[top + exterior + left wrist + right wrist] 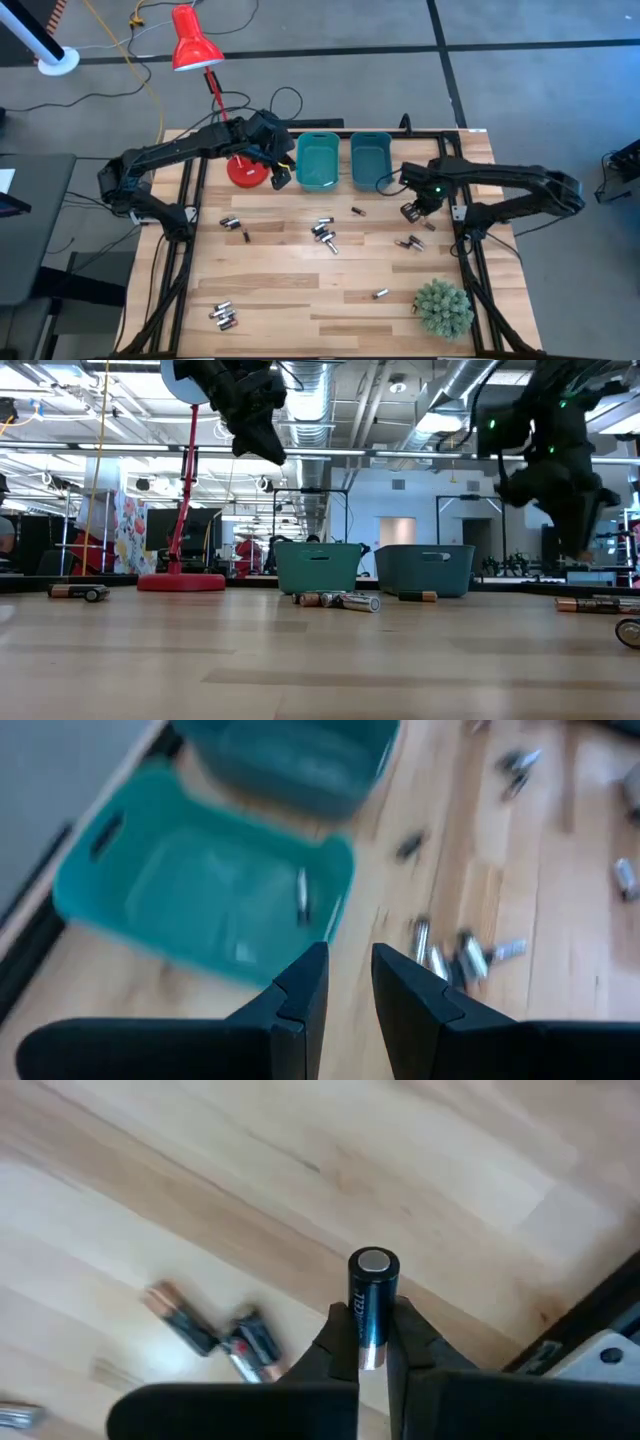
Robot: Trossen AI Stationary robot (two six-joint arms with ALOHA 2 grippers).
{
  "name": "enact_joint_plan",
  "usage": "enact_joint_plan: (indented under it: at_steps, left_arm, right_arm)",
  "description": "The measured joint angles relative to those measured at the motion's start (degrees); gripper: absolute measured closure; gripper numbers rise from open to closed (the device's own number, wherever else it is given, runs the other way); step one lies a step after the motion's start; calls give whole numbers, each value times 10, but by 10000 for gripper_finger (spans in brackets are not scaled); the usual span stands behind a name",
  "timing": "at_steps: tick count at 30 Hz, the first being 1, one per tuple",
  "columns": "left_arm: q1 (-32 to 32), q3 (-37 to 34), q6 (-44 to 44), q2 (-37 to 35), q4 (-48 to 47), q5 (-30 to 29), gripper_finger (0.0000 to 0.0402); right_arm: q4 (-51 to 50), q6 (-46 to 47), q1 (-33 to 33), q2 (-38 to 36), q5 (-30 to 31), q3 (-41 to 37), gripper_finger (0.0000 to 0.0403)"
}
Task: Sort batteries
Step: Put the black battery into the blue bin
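Observation:
Batteries lie scattered on the wooden table: a cluster in the middle, others at the left, near left and right. Two teal bins stand at the far edge. One battery lies in the left bin. My left gripper hovers open beside that bin, nothing between its fingers. My right gripper is right of the middle, shut on a black battery. My right gripper pinches the black battery by its copper-coloured end between its two fingertips. The fingers point down from above. The rest of the battery sticks out past the fingertips, its flat silver end showing. It is lifted clear of the table.
A red desk lamp has its round base left of the bins. A green spiky ball plant sits near the right front corner. Three more batteries lie on the wood below my right gripper.

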Motion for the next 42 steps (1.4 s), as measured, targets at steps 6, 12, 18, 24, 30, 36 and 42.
enact_joint_plan:
  at_steps: [6, 12, 18, 24, 30, 36, 42]
  left_arm:
    - [-3, -170, -20, -69, 226, 55, 324]
    - [5, -318, -43, -148, 395, 57, 324]
    - [4, -375, -45, -200, 459, 58, 324]
    - [4, -377, -46, -223, 462, 58, 324]
    - [3, -377, -46, -225, 459, 57, 324]
    - [13, -377, -35, -224, 442, 56, 324]
    - [31, -377, -28, -224, 437, 56, 324]
  right_arm:
    - [5, 50, 15, -59, 57, 63, 388]
    - [56, 20, -7, -39, 98, 171, 388]
    - [111, -80, -56, 70, 100, 279, 388]
    - [114, -155, -113, 221, 77, 344, 388]
    - [136, -173, -145, 333, 32, 346, 384]
    - [138, -180, -147, 390, 31, 346, 351]
    - [137, -170, -147, 407, 31, 346, 311]
